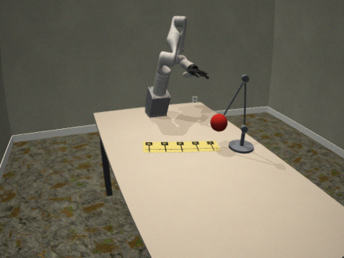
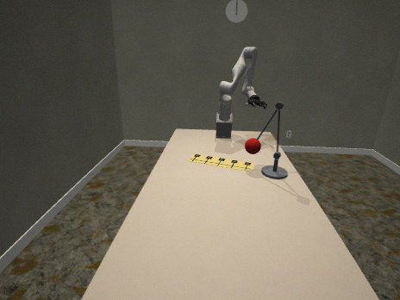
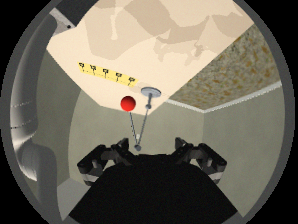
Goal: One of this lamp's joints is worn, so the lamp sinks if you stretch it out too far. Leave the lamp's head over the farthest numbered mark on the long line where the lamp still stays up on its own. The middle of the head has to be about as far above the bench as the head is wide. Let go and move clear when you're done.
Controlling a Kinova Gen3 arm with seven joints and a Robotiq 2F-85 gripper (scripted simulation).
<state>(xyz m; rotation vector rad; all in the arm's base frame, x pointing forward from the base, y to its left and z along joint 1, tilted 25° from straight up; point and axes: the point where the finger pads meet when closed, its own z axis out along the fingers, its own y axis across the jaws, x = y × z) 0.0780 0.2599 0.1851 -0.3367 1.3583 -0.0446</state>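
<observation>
Item one, centre-left of the top view: we record a yellow strip [image 1: 181, 147] lying flat on the bench [image 1: 207, 207], bearing five small black marks in a row along a long line.

Item two, upper centre: a pale arm [image 1: 167, 63] rising from a grey pedestal [image 1: 151, 110] at the bench's far edge. Its gripper [image 1: 202, 73] hangs in the air with the jaws spread wide, grasping nothing, well apart from the lamp.

Item three, centre-right: we list the lamp's red ball head [image 1: 219, 122], hanging above the bench just past the strip's right end, nearest the rightmost mark.

Item four, right of centre: the lamp's grey round base [image 1: 241, 147] standing on the bench just beside the strip's right end, with a post up to a top joint [image 1: 245, 78] and a thin rod slanting down to the head.
</observation>
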